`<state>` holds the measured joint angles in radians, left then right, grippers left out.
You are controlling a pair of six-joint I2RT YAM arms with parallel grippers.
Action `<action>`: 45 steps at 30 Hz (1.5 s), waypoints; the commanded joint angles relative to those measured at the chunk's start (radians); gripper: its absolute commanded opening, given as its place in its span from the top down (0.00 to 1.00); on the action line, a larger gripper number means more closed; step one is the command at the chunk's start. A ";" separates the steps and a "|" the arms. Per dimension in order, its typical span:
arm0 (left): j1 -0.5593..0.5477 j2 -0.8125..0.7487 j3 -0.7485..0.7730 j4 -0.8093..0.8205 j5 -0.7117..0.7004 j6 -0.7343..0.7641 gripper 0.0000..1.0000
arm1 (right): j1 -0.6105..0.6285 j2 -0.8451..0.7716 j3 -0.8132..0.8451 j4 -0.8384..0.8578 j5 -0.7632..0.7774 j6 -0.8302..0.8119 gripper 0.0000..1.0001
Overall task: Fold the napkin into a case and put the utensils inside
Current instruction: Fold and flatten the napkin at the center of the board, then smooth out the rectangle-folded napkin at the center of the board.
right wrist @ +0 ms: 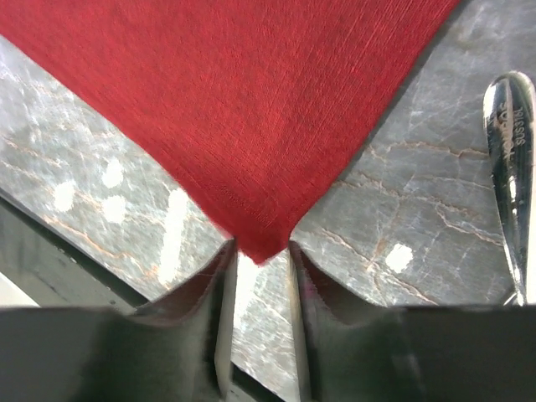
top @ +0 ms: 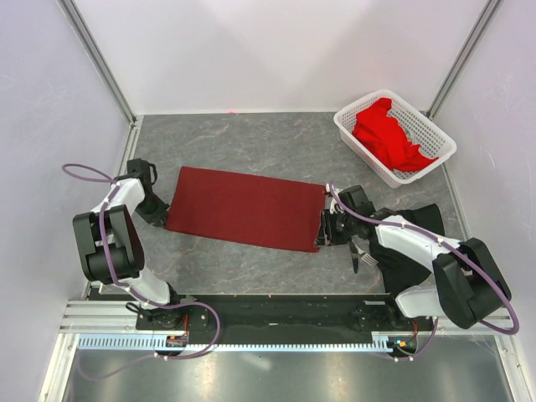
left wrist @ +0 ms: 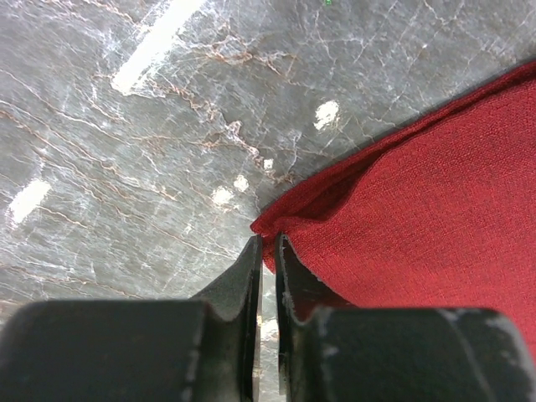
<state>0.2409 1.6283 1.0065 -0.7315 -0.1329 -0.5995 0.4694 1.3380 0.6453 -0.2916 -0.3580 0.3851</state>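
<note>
Napkin [top: 245,207]: from above, lies flat as a long strip on the table [top: 251,146]. Left wrist: shows the left gripper [left wrist: 268,239] pinched on a rumpled corner. Right wrist: shows the right gripper [right wrist: 261,245] parted around the opposite corner, near a utensil handle [right wrist: 509,159].

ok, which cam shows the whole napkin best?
Top external. The napkin appears there as a full flat rectangle, so its outline can be read. The left wrist view shows only one corner, with layered edges. The right wrist view shows only another corner's tip and the surrounding cloth.
</note>
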 commanded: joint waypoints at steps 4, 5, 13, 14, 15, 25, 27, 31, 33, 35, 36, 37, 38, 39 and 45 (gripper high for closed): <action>0.011 -0.155 0.001 -0.023 -0.011 0.033 0.57 | 0.005 -0.058 -0.024 -0.011 0.004 0.003 0.49; 0.009 -0.172 0.001 -0.025 -0.008 0.032 0.55 | 0.006 -0.069 -0.018 -0.015 0.022 0.005 0.43; 0.005 -0.208 0.003 0.032 0.191 0.030 0.66 | 0.006 -0.045 0.071 0.023 0.025 0.057 0.29; 0.005 -0.170 0.007 0.035 0.208 0.029 0.69 | 0.006 -0.031 0.079 0.057 0.010 0.069 0.30; 0.003 -0.145 0.006 0.038 0.231 0.032 0.72 | 0.008 -0.001 0.080 0.078 -0.022 0.080 0.31; 0.012 0.024 -0.043 0.084 0.223 0.014 0.86 | 0.017 0.145 0.034 0.255 0.060 0.137 0.51; 0.012 0.010 -0.061 0.083 0.211 0.000 0.86 | 0.012 0.179 0.046 0.227 0.103 0.107 0.52; 0.015 -0.051 -0.144 0.070 0.213 -0.045 0.85 | 0.002 0.227 0.100 0.164 0.235 0.057 0.53; 0.017 -0.080 -0.187 0.057 0.205 -0.072 0.83 | 0.002 0.253 0.129 0.123 0.281 0.031 0.53; 0.015 -0.140 -0.213 0.057 0.197 -0.082 0.82 | 0.002 0.251 0.174 0.082 0.310 0.014 0.52; 0.017 -0.163 -0.216 0.055 0.196 -0.080 0.80 | 0.000 0.244 0.186 0.068 0.317 0.008 0.51; 0.017 -0.183 -0.212 0.053 0.197 -0.072 0.80 | 0.003 0.233 0.207 0.057 0.324 -0.009 0.50; 0.017 -0.224 -0.204 0.052 0.196 -0.053 0.80 | 0.002 0.205 0.214 0.042 0.330 -0.014 0.50; 0.015 -0.244 -0.197 0.053 0.199 -0.043 0.77 | 0.003 0.191 0.221 0.032 0.347 -0.018 0.47; -0.011 -0.289 -0.140 0.177 0.436 0.014 0.70 | 0.003 0.200 0.341 0.092 0.260 0.037 0.31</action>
<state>0.2459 1.3518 0.8116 -0.6659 0.1390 -0.6262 0.4740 1.5394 0.8776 -0.2489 -0.0555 0.3981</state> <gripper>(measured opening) 0.290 0.659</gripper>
